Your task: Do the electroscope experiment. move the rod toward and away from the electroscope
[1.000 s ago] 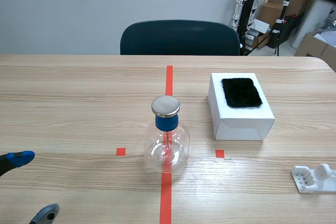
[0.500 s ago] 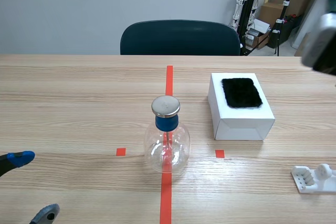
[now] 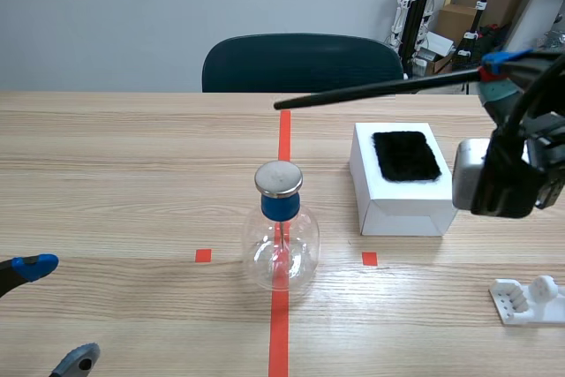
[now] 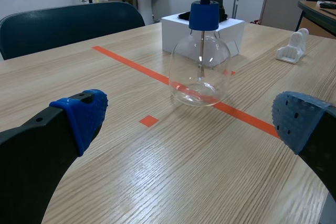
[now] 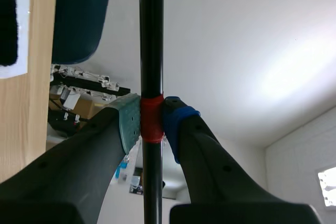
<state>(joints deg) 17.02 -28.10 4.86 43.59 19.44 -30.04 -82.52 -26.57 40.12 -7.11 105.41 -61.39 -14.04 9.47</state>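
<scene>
Right gripper [image 3: 494, 71] pinching the rod [image 3: 380, 90], left gripper [image 3: 57, 311] wide, we risk toppling the electroscope [image 3: 281, 227] if the tip at its 12 o'clock swings low.

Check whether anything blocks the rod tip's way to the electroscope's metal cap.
Nothing visible does. The rod, clamped in the right gripper, shows its free tip above the metal cap in the scene view, with nothing between them. The white box stands beside the electroscope, on the right arm's side, off that line.
</scene>
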